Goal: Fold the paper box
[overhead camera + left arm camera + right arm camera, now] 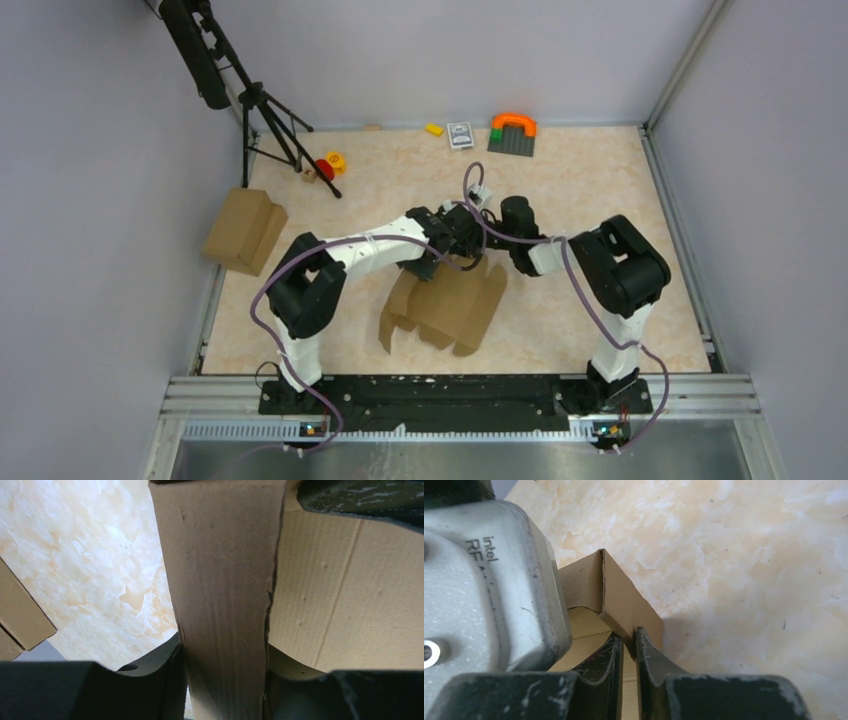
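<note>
The paper box [452, 305] is a brown cardboard sheet with several flaps, part folded, on the table's near middle. Both arms meet over its far edge. My left gripper [432, 262] is part open around a raised strip of the box; in the left wrist view the strip [220, 580] fills the gap between the fingers [165, 655] of this gripper [223, 647]. My right gripper [470, 248] is just beside it. In the right wrist view this gripper [629, 636] pinches a thin upright wall of the box [624, 600] at a folded corner.
A bulkier brown carton [243, 230] lies at the left edge. A black tripod [265, 110] stands at the back left, with small red and yellow toys [328, 165] by its foot. A yellow brick [434, 129], a small card box [460, 134] and a grey plate with an orange arch [513, 132] lie along the back wall.
</note>
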Robot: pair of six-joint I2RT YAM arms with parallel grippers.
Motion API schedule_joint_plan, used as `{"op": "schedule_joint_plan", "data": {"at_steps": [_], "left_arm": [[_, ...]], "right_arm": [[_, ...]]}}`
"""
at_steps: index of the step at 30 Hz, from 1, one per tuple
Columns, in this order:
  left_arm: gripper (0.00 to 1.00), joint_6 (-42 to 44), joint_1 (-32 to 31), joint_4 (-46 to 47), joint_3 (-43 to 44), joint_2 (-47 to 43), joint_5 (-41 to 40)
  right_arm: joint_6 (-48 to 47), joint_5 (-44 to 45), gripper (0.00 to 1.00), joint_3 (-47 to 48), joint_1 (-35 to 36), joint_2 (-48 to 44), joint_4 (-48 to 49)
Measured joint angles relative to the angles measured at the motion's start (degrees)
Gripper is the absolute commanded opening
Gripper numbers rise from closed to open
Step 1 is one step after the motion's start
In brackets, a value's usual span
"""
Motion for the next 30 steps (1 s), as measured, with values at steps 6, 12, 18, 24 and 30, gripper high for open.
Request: {"op": "schedule_joint_plan", "data": {"at_steps": [6, 12, 18, 24, 30], "left_arm": [[0.59, 0.04, 0.02, 0.39, 0.02, 0.00, 1.36], [0.64, -0.66, 0.11, 0.55, 0.09, -0.04, 2.45], [0.70, -0.04, 1.95, 0.92, 0.09, -1.49, 10.36], [0.86, 0.50, 5.35, 5.60, -2.40, -7.45, 21.20], [0.94, -0.46, 9.16, 12.04, -7.39, -15.39, 28.09]], "right_arm": [[-0.13, 4.42, 0.00, -1.97, 0.79, -1.31, 1.18], [-0.79, 7.48, 0.00, -1.99, 1.25, -2.82, -1.57], [-1.16, 11.39, 0.00, -1.79, 2.25, -6.25, -8.83], [-2.23, 12.96, 0.00, 2.49, 4.87, -9.05, -23.61], [-3.13, 14.95, 0.00, 10.05, 5.70, -9.25, -42.40]]}}
